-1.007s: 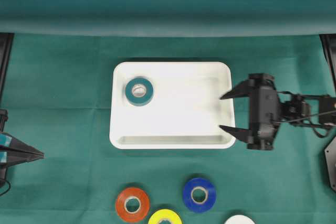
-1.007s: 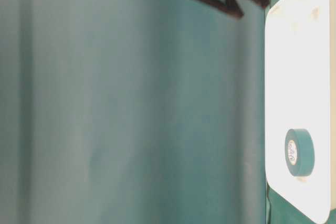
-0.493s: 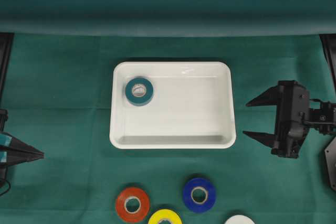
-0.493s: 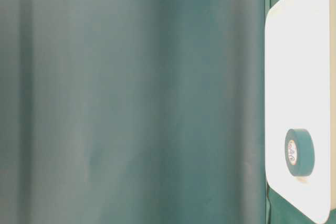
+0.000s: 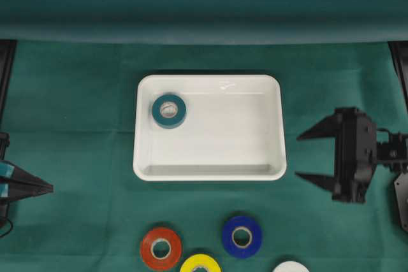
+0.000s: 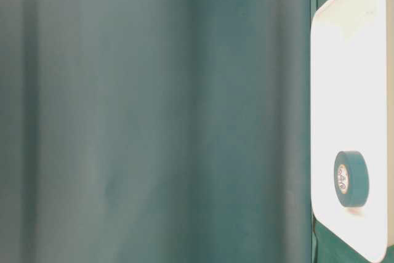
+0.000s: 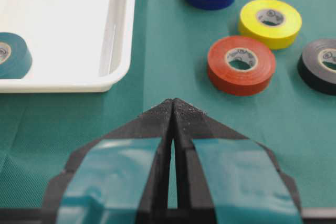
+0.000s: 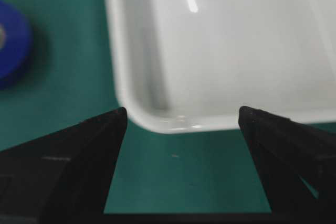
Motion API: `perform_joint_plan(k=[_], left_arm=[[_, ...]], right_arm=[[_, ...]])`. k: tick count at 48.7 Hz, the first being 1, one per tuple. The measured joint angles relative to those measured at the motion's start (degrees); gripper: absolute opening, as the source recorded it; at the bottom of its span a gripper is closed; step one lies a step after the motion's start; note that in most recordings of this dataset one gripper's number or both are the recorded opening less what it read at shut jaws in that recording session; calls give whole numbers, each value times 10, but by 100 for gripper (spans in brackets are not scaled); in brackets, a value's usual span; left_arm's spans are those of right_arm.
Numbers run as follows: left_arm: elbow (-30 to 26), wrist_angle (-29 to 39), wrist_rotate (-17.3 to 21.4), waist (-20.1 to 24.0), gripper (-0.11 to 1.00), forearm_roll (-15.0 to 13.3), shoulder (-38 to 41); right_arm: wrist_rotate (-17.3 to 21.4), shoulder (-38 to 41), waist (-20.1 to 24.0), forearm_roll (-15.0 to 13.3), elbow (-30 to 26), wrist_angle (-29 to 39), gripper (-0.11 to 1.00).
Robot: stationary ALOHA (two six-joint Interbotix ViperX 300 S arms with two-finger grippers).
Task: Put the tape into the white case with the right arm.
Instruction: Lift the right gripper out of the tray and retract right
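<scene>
One teal tape roll (image 5: 169, 111) lies in the upper left of the white case (image 5: 210, 171); four rolls wait along the lower edge. Right gripper (image 5: 301, 157), fingers spread and empty, may clip the blue roll (image 5: 242, 236) into its neighbours. Left gripper (image 7: 173, 109) is pressed together.

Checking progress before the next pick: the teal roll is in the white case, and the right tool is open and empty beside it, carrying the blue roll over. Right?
Not quite. The right tool is open but carries nothing; the blue roll lies on the cloth below the white case, as the overhead view shows. The teal roll is in the case.
</scene>
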Motion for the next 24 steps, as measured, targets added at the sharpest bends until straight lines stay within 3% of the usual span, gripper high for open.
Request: perform_joint_plan(k=[14,24], left_arm=[[0,0,0,0,0,0,0],[0,0,0,0,0,1,1]], right_arm=[[56,0,84,-1,2,6,59],[61,0,138,0,3,17,59]])
